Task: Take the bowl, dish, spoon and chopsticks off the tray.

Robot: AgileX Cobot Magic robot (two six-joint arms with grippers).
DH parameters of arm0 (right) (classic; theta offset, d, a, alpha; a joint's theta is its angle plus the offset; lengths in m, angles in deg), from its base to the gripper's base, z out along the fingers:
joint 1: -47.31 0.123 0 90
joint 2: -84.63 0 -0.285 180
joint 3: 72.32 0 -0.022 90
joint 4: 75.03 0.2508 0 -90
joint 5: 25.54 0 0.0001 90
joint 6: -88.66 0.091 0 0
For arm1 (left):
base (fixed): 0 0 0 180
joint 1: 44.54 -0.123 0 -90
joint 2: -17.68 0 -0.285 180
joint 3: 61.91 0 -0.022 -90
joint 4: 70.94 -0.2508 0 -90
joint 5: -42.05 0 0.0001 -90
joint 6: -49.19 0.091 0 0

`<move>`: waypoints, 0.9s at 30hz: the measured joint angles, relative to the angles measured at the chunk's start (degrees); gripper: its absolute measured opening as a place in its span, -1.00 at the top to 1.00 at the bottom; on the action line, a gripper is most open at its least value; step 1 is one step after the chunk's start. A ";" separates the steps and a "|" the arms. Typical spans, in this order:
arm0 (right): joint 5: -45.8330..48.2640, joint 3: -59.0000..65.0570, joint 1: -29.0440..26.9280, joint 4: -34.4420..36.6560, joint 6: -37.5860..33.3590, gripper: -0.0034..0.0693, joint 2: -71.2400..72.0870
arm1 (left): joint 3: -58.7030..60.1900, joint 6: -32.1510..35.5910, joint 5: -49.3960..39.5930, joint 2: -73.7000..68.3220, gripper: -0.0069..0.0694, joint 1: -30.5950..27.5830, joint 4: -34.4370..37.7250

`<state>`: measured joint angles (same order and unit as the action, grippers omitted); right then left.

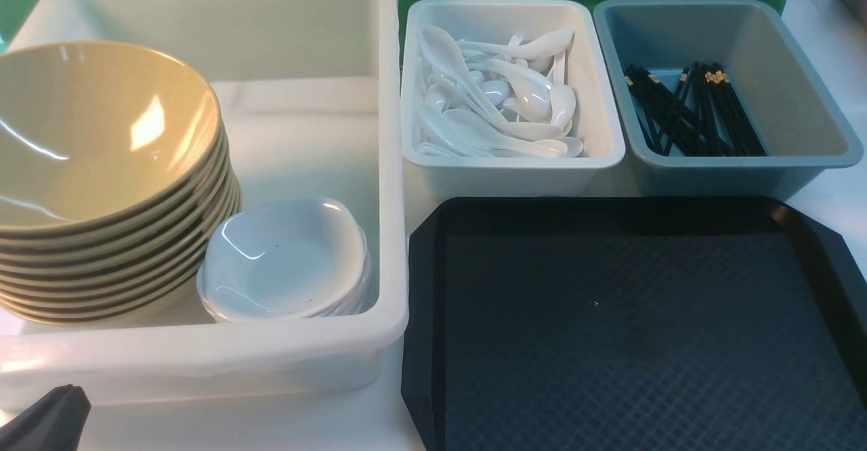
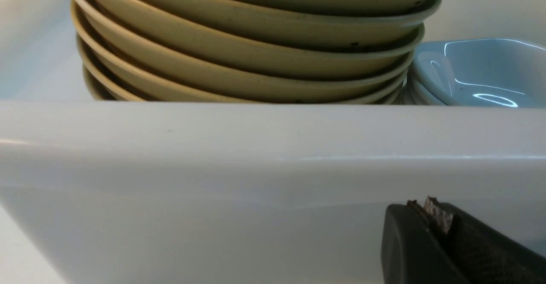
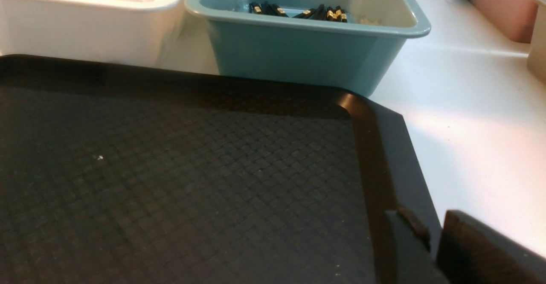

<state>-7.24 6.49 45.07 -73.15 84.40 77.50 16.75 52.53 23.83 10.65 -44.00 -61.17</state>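
Note:
The black tray lies at the front right and its diamond-textured surface is bare. Mustard bowls are stacked in the big white bin, with white dishes stacked beside them. White spoons fill the small white bin. Black chopsticks lie in the grey-blue bin. My left gripper is shut and empty, low in front of the big bin's near wall. My right gripper hangs over the tray's right rim with a small gap between its fingers and nothing in it.
The small white bin and the grey-blue bin stand side by side just behind the tray. A pinkish container stands further off to the right on the white table. A green backdrop closes the far side.

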 joint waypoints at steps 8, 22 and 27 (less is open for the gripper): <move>0.00 0.00 0.00 0.00 0.00 0.39 0.00 | 0.00 0.00 0.00 0.00 0.82 0.00 0.00; 0.00 0.00 0.00 0.00 0.00 0.36 0.00 | 0.00 -0.05 0.00 0.00 0.82 0.00 0.00; 0.00 0.00 0.00 0.00 0.00 0.34 0.00 | 0.00 -0.21 0.00 0.00 0.82 0.00 0.00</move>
<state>-7.24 6.49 45.07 -73.15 84.40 77.50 16.75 52.33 23.83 10.65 -44.00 -61.17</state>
